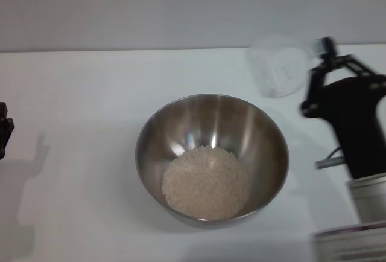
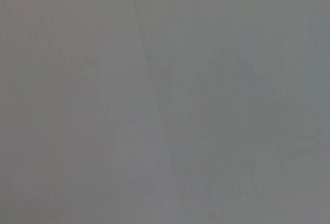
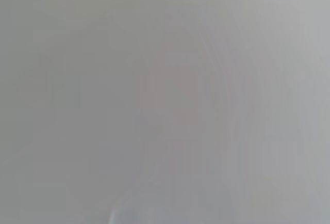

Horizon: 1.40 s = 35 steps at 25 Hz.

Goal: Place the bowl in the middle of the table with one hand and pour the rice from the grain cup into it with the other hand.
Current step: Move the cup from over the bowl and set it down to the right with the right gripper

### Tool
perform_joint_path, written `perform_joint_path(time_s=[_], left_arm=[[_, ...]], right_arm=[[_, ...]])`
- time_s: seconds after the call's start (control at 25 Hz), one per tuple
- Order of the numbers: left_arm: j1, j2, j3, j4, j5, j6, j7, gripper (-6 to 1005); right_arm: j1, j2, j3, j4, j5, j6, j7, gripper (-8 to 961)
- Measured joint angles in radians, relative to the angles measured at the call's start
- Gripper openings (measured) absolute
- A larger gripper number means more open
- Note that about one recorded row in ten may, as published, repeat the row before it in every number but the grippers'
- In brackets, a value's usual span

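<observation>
The large, deep, round stainless-steel bowl (image 1: 212, 156) sits on the plain white tabletop (image 1: 78, 105), near its middle as the head view frames it, and a pale mound of small cream-coloured rice grains (image 1: 205, 182) lies heaped in its bottom, toward the near wall. That central spot suits the job: it leaves room on either side for one arm to set the bowl and the other to pour. The small, clear, tapered plastic grain cup (image 1: 278, 66) hangs beyond and to the right of the bowl's far rim, raised and tipped, and it looks empty or nearly so, which suggests the pour is done. The right gripper (image 1: 322, 57) is at the cup's side, presumably holding it by the handle, but the motion smear blurs the fingers, so though they are shut I cannot tell whether they truly grip it. The left gripper (image 1: 5, 130) shows only as a dark sliver at the table's left edge, well apart from the bowl, apparently parked; its opening cannot be told. Both wrist views show only featureless grey.
</observation>
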Motion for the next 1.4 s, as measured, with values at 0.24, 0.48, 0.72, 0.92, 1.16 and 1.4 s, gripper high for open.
perform_joint_path(time_s=[0.24, 0.48, 0.72, 0.92, 1.16, 1.4], left_arm=[[0.0, 0.0, 0.005, 0.002, 0.0, 0.0, 0.0, 832], [0.001, 0.0, 0.005, 0.003, 0.0, 0.0, 0.0, 832], [0.001, 0.0, 0.007, 0.005, 0.0, -0.005, 0.0, 832], [0.001, 0.0, 0.009, 0.005, 0.0, -0.006, 0.0, 832], [0.001, 0.0, 0.009, 0.005, 0.0, -0.007, 0.0, 832], [0.0, 0.0, 0.011, 0.005, 0.0, -0.008, 0.0, 832]], right_arm=[[-0.028, 0.005, 0.087, -0.162, 0.0, -0.047, 0.484, 8], [-0.031, 0.01, 0.151, -0.314, 0.013, 0.013, 0.78, 9], [-0.01, 0.007, 0.198, -0.366, 0.015, 0.17, 0.831, 9], [0.049, 0.006, 0.203, -0.425, 0.016, 0.327, 0.912, 9], [0.104, 0.004, 0.195, -0.44, 0.008, 0.462, 0.916, 9], [0.149, 0.004, 0.179, -0.445, -0.026, 0.579, 0.912, 9]])
